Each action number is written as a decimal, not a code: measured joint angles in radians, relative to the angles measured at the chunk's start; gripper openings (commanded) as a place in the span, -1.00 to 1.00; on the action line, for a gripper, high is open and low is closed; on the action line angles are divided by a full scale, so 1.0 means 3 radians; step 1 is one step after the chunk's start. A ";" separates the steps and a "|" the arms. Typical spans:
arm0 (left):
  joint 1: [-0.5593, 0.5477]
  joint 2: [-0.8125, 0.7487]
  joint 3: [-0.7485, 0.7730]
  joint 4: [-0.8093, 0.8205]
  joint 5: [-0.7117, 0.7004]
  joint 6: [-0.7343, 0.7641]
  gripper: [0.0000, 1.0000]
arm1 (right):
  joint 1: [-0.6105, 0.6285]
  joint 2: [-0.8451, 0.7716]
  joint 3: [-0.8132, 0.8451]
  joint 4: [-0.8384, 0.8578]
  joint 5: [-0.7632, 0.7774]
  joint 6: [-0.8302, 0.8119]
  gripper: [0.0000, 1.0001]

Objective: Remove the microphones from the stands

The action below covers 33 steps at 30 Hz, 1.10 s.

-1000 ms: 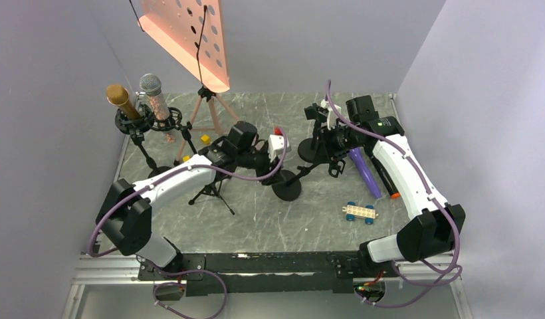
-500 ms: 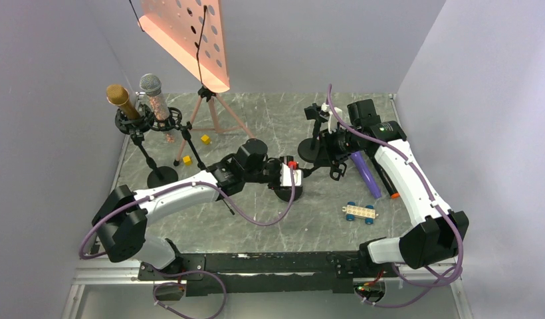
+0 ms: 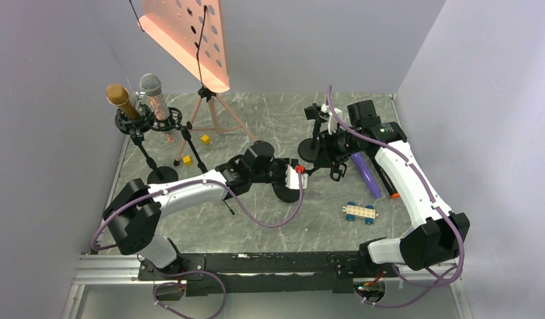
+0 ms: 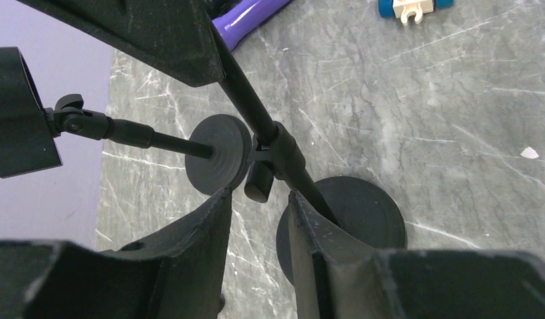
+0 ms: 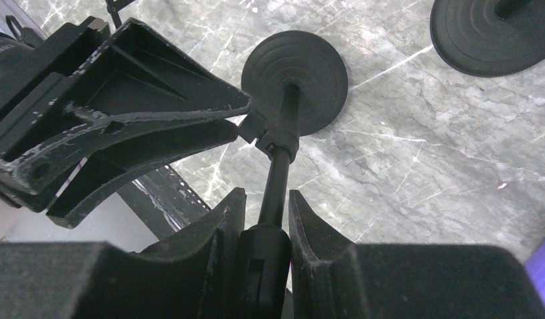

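Bracing step, looks like: right gripper clamped high on the tilted black metal stand, left gripper spread at its collar knob, probably needs closing next.

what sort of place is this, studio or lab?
Probably a robot lab cell, not a studio: plain grey walls box in the table, and mic stands share it with toys, a wheeled brick and a yellow cube.
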<state>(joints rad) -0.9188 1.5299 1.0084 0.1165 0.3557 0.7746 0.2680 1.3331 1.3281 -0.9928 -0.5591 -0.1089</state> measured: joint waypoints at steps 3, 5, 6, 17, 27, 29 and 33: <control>0.0000 0.0079 0.0058 0.0010 -0.0013 -0.0006 -0.31 | 0.0006 0.0000 0.0000 -0.0003 0.0000 0.0000 -1.00; 0.0000 0.0132 0.0102 0.0032 -0.0011 -0.0014 -0.38 | 0.0006 0.0000 0.0000 -0.0003 0.0000 0.0000 -1.00; 0.0000 0.0153 0.0120 0.0039 -0.0010 -0.0017 -0.45 | 0.0006 0.0000 0.0000 -0.0003 0.0000 0.0001 -1.00; 0.0041 0.0191 0.0301 -0.0271 0.0144 -0.0404 -1.00 | 0.0010 -0.0029 -0.0013 -0.0003 0.0014 -0.0037 -1.00; 0.0543 0.0551 0.0772 -0.0432 0.1429 -0.2627 -1.00 | 0.0107 -0.0394 -0.0142 0.0092 0.0178 -0.0173 -1.00; 0.0608 0.0595 0.0799 -0.0426 0.1577 -0.2941 -1.00 | 0.0154 -0.0467 -0.0178 0.0127 0.0225 -0.0212 -1.00; 0.0722 0.0749 0.0899 -0.0376 0.1900 -0.3413 -1.00 | 0.0252 -0.0562 -0.0238 0.0224 0.0342 -0.0285 -1.00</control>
<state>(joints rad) -0.7021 1.7546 1.2781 0.0036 0.9257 -0.2493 0.3435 1.1645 1.2568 -0.9257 -0.4564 -0.1944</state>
